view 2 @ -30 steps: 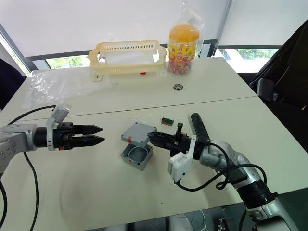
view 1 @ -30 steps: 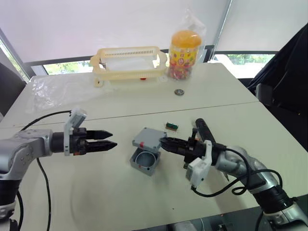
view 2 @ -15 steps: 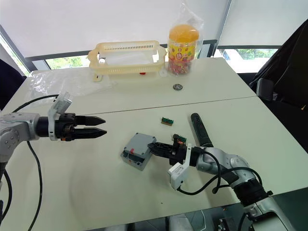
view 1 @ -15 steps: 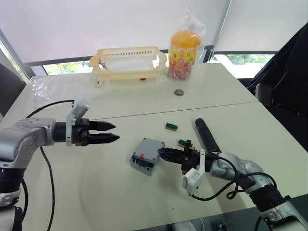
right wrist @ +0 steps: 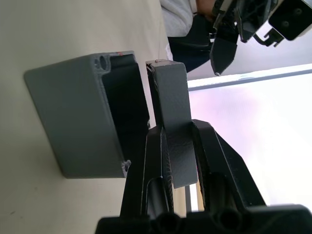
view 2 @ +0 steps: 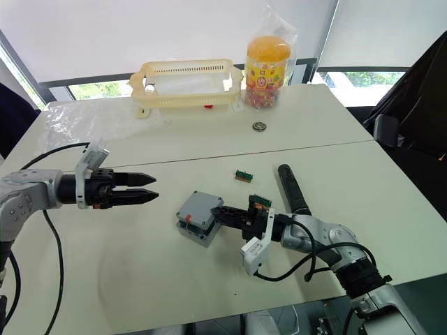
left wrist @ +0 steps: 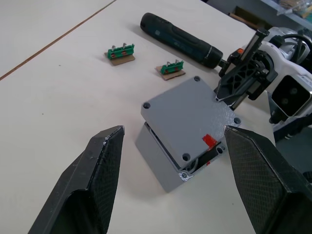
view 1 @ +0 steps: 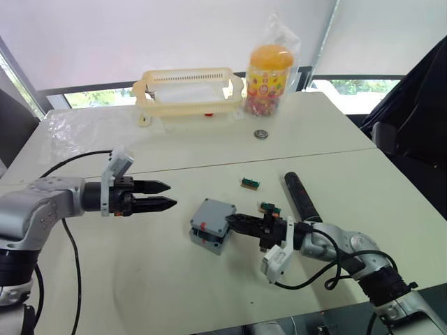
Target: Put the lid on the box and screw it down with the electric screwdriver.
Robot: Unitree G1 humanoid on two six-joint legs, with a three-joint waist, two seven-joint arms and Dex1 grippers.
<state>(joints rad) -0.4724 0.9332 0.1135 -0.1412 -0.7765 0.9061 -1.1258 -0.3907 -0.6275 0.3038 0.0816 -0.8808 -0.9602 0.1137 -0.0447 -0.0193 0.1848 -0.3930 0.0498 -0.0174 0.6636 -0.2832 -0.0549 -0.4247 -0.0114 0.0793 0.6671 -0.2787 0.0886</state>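
The lid [left wrist: 191, 118] is held just above the box [left wrist: 161, 165], its hollow inside still showing through the gap.

So the lid [left wrist: 189, 116] is plain mid-grey with a small red patch near one edge, and the box [left wrist: 161, 161] under it is the same grey with a red mark too. Left gripper [view 1: 162, 195] jaws are black with a fine woven texture, right gripper [view 2: 218, 211] black as well. Electric screwdriver [view 1: 300, 197] just past the right jaws is black. Two little blocks [left wrist: 121, 53] are green on a brown base. Worktop [view 1: 140, 265] is pale cream. Basket [view 1: 187, 91] is light yellow, jar [view 1: 268, 79] has an orange lid and a colourful label.
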